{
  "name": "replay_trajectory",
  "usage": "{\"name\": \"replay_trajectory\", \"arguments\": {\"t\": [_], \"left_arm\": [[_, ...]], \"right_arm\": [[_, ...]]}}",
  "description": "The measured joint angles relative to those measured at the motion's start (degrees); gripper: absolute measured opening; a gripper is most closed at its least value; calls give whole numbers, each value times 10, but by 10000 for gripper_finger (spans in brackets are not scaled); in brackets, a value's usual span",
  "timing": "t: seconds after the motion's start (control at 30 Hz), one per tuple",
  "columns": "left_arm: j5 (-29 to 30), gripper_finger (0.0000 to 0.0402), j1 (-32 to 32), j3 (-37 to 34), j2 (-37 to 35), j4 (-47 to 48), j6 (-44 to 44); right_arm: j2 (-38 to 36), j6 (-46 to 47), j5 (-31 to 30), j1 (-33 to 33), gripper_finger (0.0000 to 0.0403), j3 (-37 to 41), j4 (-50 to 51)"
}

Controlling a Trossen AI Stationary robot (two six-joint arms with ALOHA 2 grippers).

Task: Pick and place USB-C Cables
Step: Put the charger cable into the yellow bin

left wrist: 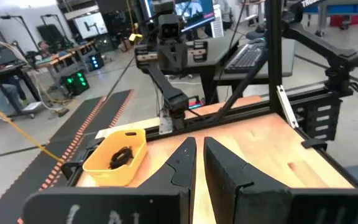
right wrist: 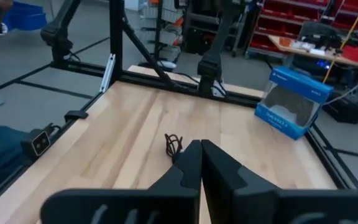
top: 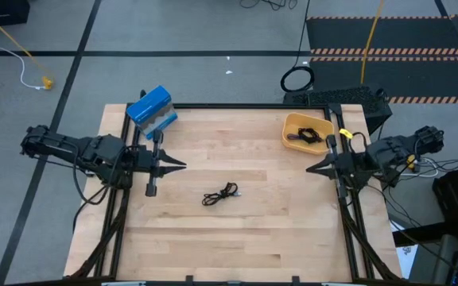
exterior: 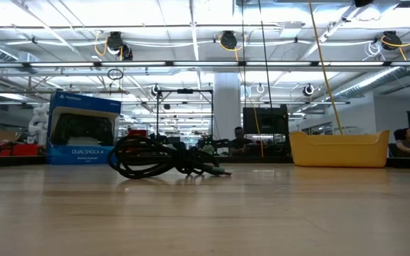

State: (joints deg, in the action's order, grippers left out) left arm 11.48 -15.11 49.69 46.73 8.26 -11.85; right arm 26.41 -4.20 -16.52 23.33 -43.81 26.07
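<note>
- The left arm lies stretched over the left edge of the bench [top: 245, 238], its left claw [top: 177, 165] pointing toward the middle, raised above the wood and holding nothing.
- In the left wrist view, the 2 dark wedge-shaped fingers [left wrist: 182, 165] stand nearly together, with only a narrow slit between them.
- The right arm mirrors it from the right edge; the right claw [top: 312, 168] points inward, just beside the yellow bin [top: 291, 127].
- In the right wrist view its fingers [right wrist: 191, 163] are pressed together, empty.
- 1 black cable [top: 219, 194] lies in a small loose tangle on the bare wood near the bench's middle, between the 2 claws and touching neither.
- The bin is a smooth, rounded plastic tub near the far right corner; inside it lie dark coiled cables [top: 308, 134], 1 with a purplish tint.
- The bench is pale wood in long glued strips, framed by black metal rails.
- A blue cardboard box [top: 150, 110] with a clear window stands at the far left corner.
- A black ring [top: 296, 79] lies on the grey floor beyond the bench.
</note>
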Motion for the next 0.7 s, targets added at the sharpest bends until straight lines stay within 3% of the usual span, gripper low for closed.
{"name": "replay_trajectory", "arguments": {"t": [0.5, 0.7], "left_arm": [[6, 35, -1, 0, -2, 2, 27], [10, 35, -1, 5, 2, -33, 13]], "right_arm": [[-2, -15, -2, 0, 0, 0, -15], [-1, -23, -33, 0, 0, 0, -19]]}}
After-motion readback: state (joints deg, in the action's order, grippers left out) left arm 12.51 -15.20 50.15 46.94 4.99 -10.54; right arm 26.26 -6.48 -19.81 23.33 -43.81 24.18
